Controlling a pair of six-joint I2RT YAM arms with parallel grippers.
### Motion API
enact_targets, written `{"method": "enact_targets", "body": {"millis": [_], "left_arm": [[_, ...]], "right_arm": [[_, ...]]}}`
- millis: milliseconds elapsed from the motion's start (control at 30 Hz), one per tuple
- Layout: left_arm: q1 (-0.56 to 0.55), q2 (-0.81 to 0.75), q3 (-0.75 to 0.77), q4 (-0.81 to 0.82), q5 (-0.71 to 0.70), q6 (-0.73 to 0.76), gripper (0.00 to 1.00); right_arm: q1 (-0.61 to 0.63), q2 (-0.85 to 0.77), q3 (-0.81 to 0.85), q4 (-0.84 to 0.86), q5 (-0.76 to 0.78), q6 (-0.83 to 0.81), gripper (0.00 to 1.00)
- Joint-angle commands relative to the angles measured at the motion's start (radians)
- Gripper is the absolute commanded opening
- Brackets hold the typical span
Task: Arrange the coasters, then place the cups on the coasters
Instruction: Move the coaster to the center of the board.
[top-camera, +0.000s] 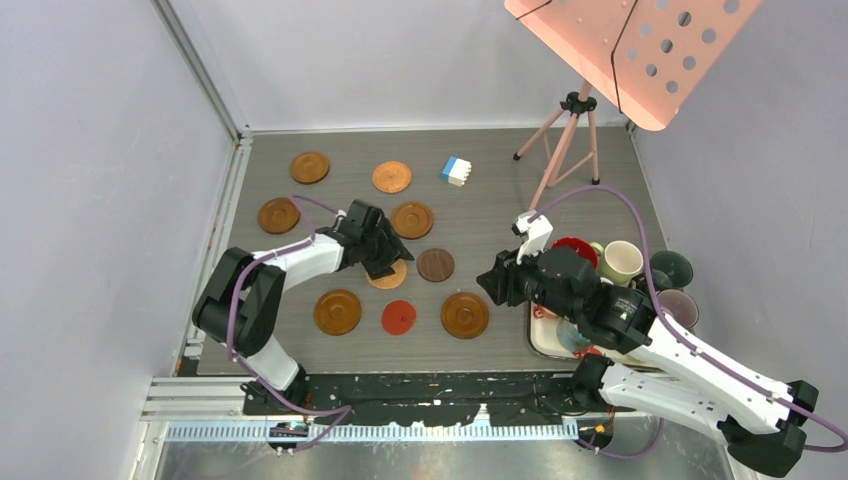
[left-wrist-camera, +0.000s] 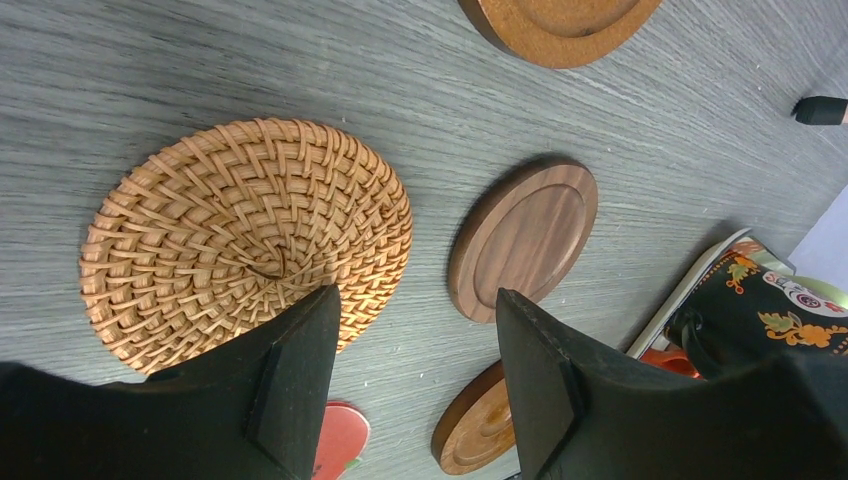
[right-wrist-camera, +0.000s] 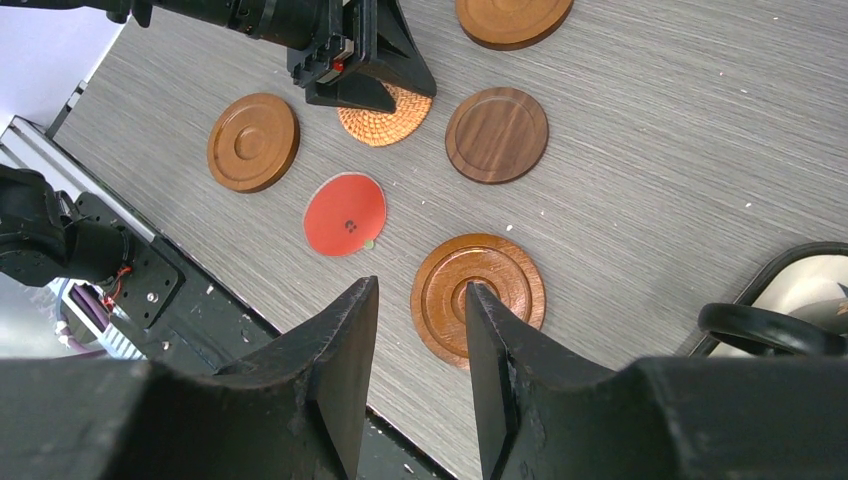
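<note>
**Broadly: coasters spread out, cups bunched at right, no cup on any coaster**

Grey wood-grain bench (top-camera: 500, 180) filled the enclosure floor. A pink perforated music stand (top-camera: 640, 50) on a tripod stood at its far right corner.

Left arm (top-camera: 290, 262) reached in over the middle of the bench. Right arm (top-camera: 680, 370) crossed the right side and hid part of a white tray (top-camera: 540, 340).

Cups (top-camera: 622, 260) sat clustered at the right edge, on or beside the tray; could not tell which for each. A red-lined cup (top-camera: 575, 248), a cream one and a dark green cup (top-camera: 670, 268) showed clearly, with others partly covered by the arm.

Nine coasters (top-camera: 338, 312) lay flat and apart across the left and centre, in roughly three loose rows. Noted a woven coaster (left-wrist-camera: 240, 230) mid-bench, a dark brown coaster (left-wrist-camera: 525, 235) just beside it and a red coaster (right-wrist-camera: 345, 213) in the near row.

Left tool (left-wrist-camera: 415, 310) hung over the woven coaster's edge, fingers wide apart, nothing between them. Right tool (right-wrist-camera: 420, 290) hovered above the near-right wooden coaster, fingers parted by a narrower gap, also empty.

Small blue-and-white block (top-camera: 457, 171) sat alone near the far edge.
</note>
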Motion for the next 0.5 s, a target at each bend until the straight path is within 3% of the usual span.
{"method": "enact_targets", "body": {"millis": [0,300,467], "left_arm": [[-0.003,0.012,0.029,0.024,-0.016,-0.001,0.61],[-0.003,-0.043,0.092,-0.034,-0.046,0.068,0.61],[0.006,-0.115,0.165,-0.156,-0.132,0.150,0.62]], "right_arm": [[0.004,0.001,-0.002,0.043,0.008,0.008,0.45],[0.004,0.014,0.003,0.048,-0.001,0.004,0.45],[0.004,0.019,0.005,0.048,-0.002,0.004,0.45]]}}
